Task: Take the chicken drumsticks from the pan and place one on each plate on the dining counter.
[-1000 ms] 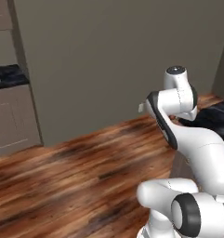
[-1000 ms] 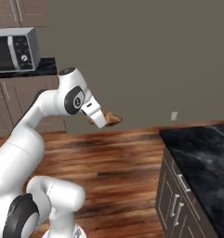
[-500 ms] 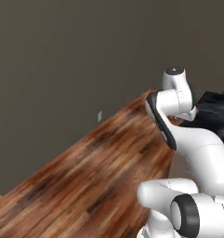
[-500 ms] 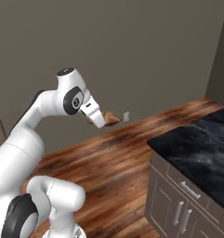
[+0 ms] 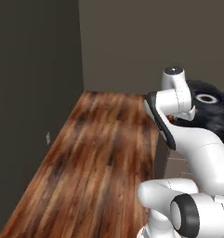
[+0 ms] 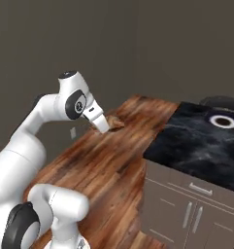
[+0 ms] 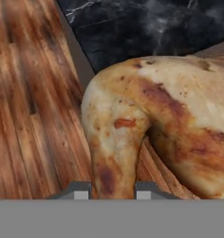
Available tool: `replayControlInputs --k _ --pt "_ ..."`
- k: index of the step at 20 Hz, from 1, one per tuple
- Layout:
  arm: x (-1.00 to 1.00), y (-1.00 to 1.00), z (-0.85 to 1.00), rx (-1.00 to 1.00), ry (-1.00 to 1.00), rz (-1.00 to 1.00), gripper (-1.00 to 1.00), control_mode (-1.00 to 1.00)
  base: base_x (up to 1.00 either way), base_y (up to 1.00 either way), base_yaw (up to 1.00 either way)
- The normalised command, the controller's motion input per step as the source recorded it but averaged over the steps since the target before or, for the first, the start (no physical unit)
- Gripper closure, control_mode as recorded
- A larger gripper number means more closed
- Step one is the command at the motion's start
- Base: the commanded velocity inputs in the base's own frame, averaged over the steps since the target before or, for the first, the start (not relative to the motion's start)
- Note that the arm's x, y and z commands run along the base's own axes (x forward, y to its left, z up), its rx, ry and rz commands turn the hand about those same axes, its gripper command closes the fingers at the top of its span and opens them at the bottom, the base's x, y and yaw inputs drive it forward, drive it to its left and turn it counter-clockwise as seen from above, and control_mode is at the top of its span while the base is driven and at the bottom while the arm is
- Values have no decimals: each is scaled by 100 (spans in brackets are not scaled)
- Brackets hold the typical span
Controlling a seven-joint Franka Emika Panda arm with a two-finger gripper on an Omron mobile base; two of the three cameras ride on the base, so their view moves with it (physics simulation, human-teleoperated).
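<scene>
My gripper (image 7: 108, 189) is shut on one chicken drumstick (image 7: 146, 121), a glossy orange-brown leg that looms large in the hand view. From the right base view the gripper (image 6: 108, 125) holds the drumstick (image 6: 116, 122) in the air above the wooden floor, left of the dining counter (image 6: 196, 146) and apart from it. The counter has a black marble top veined in white. One small round plate (image 6: 211, 119) lies on its far part, also seen as the plate (image 5: 206, 98) past my arm in the left base view. The pan is out of view.
Wooden floor (image 5: 99, 153) runs between dark grey walls that meet in a corner (image 5: 81, 56). A wall outlet (image 5: 48, 138) sits low on the left wall. Grey-brown drawers with handles (image 6: 198, 189) front the counter. A dark rounded shape (image 6: 220, 101) stands behind it.
The whole picture has shifted as the base turned: the microwave and the worktop left the view, and the plate on the dining counter came in. The gripper keeps its hold on the drumstick.
</scene>
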Motion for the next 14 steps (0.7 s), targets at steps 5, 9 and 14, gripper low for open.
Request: replayControlInputs --k 5,9,14 --pt "0 0 0 0 0 0 100 100 97 89 -69" --pt "0 0 0 0 0 0 100 100 100 100 -58" --pt "0 0 0 0 0 0 100 100 99 100 -62"
